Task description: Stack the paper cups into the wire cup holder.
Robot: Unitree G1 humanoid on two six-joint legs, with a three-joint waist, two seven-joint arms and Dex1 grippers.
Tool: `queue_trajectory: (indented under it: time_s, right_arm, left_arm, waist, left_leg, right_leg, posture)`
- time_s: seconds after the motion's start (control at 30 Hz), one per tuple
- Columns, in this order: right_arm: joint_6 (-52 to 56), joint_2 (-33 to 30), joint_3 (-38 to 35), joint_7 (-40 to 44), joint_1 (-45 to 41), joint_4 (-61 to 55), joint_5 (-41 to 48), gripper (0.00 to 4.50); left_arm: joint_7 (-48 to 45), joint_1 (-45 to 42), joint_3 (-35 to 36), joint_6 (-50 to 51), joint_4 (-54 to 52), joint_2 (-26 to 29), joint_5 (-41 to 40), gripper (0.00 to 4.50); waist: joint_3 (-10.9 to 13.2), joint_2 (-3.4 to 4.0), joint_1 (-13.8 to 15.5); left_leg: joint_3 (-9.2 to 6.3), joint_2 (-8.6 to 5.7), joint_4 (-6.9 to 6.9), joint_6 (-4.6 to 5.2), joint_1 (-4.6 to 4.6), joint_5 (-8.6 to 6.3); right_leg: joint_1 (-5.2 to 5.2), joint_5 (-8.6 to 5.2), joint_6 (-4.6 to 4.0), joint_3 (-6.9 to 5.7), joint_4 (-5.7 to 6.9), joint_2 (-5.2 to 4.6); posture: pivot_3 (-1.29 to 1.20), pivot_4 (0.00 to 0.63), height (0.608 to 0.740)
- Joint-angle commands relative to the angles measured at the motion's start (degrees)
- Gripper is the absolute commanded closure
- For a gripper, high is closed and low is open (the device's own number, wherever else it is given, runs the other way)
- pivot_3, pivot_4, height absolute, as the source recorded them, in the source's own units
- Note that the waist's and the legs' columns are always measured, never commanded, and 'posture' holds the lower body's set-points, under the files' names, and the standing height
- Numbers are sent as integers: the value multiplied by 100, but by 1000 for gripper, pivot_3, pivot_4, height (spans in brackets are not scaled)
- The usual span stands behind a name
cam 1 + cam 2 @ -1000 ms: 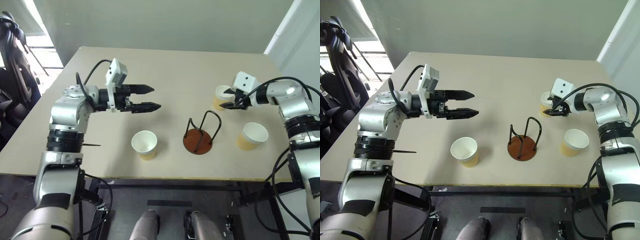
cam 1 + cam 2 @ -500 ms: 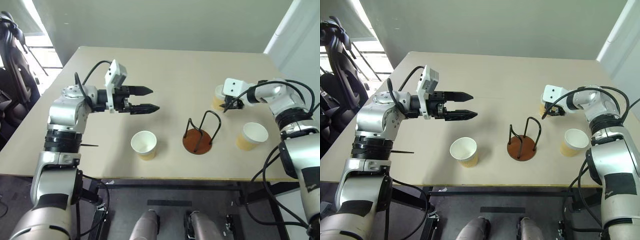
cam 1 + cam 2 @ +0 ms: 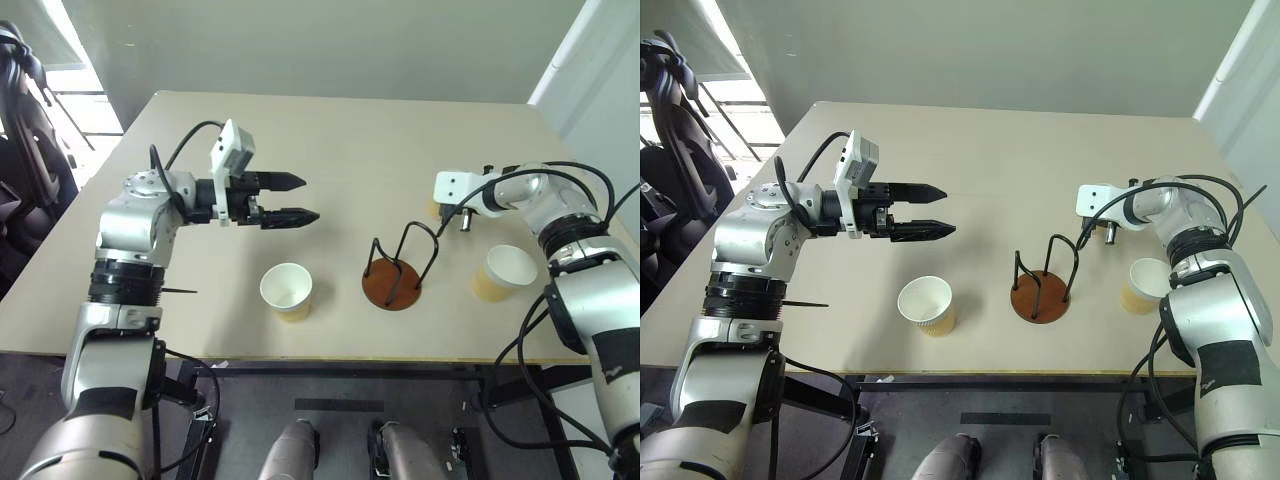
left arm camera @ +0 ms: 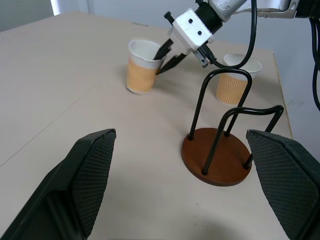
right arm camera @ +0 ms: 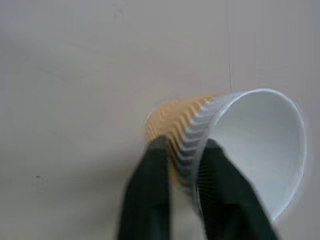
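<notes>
Since the earlier frame only the right arm has moved: it has swung in over the far cup and its fingers are still closing around that cup's wall; the left arm has not stirred.

Going left to right, the left gripper (image 3: 300, 198) hangs above the tabletop (image 3: 330, 140) toward its left side, pointing across to the right, jaws spread wide and holding nothing. Below it, near the front edge, one paper cup (image 3: 285, 290) stands upright and untouched. Just right of that, still near the front edge, the wire cup holder (image 3: 396, 270) stands with nothing in it, its black loops rising from the brown disc. Behind the holder and to its right, nearer the right edge, the right gripper (image 4: 167, 55) is closing on the rim of the far cup (image 4: 140, 66), one finger inside the mouth and one against the ribbed outside, with the wall between them. The cup seems to rest on the tabletop still, though I cannot tell whether it has begun to tip. The third cup (image 3: 503, 272) stands by the front right corner, well apart from the gripper.

The step in hand looks like the first pickup. Next the right arm would need to pinch the cup and lift it clear, carry it over the loops and lower it upright onto the disc before letting go.
</notes>
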Motion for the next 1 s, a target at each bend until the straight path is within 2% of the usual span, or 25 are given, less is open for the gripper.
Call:
queue_trajectory:
  time_s: [0.03, 0.23, 0.33, 0.43, 0.5, 0.57, 0.67, 0.77, 0.87, 1.0]
  right_arm:
    - [-33, -79, -176, 339, -270, -58, 165, 4483]
    - [4, -178, -563, 1414, -447, -335, 671, 4483]
    - [244, -257, -871, 2395, -571, -819, 1184, 4483]
    - [809, -397, -1113, 3316, -562, -1703, 1701, 4483]
    - [1512, -518, -1262, 3879, -459, -2606, 2101, 4483]
    - [2268, -703, -1336, 4286, -244, -3639, 2457, 4483]
    - [3654, -1222, -1204, 4425, 105, -5377, 3410, 4483]
    - [4737, -1688, -1172, 4425, 252, -6588, 4173, 4483]
    - [5518, -2029, -1208, 4425, 288, -7348, 4748, 4483]
    - [5962, -2332, -1214, 4425, 355, -7988, 5169, 4483]
  left_arm:
    - [-48, 12, 26, -74, -186, 84, -14, 0]
    - [-269, 5, -85, -106, -150, 181, 30, 0]
    - [-385, -67, -150, -130, -100, 225, 47, 0]
    - [-523, -114, -243, -137, -59, 271, 83, 0]
    - [-601, -146, -319, -199, -7, 285, 134, 0]
    - [-644, -191, -358, -273, 62, 271, 186, 0]
    - [-795, -288, -435, -345, 150, 307, 245, 0]
    - [-948, -452, -477, -426, 257, 358, 295, 0]
    - [-1136, -627, -547, -513, 272, 398, 346, 0]
    - [-1365, -844, -600, -539, 241, 411, 363, 0]
  waist:
    - [0, 0, -2]
    - [2, 3, -8]
    - [2, 3, -11]
    - [2, 3, -11]
    - [2, 3, -10]
    - [2, 3, -5]
    - [2, 3, 12]
    - [2, 4, 3]
    - [2, 3, -10]
    - [2, 3, -39]
  left_leg:
    - [0, 0, -1, -1, -1, 0]
    - [1, 1, -8, -3, -3, -1]
    - [1, 2, -9, -3, -4, -1]
    - [1, 2, -10, -11, -8, 4]
    - [0, 2, -10, -63, -12, 34]
    - [-1, 2, -10, -66, -18, 36]
    - [-4, 2, -8, -68, -26, 37]
    - [-3, 2, -4, -70, -35, 38]
    - [-4, 3, -3, -71, -36, 41]
    - [-4, 4, -1, -63, -35, 44]
  right_leg:
    - [0, 0, 0, 0, -1, 0]
    - [-1, 0, 0, 0, -9, 2]
    - [-1, -1, -2, 0, -12, 2]
    - [-1, -3, -5, -1, -16, 4]
    - [-1, -5, -9, -4, -20, 4]
    - [-2, -7, -12, -5, -28, 5]
    - [-1, -8, -14, -9, -37, 5]
    - [-1, -8, -13, -9, -42, 6]
    - [-1, -8, -12, -8, -53, 8]
    - [-2, -9, -12, -8, -52, 9]
  posture:
    - [0, 150, 740]
    - [0, 150, 740]
    - [0, 150, 740]
    - [0, 150, 740]
    - [0, 150, 740]
    - [0, 150, 740]
    - [0, 150, 740]
    - [0, 150, 740]
    - [0, 150, 740]
    - [0, 150, 740]
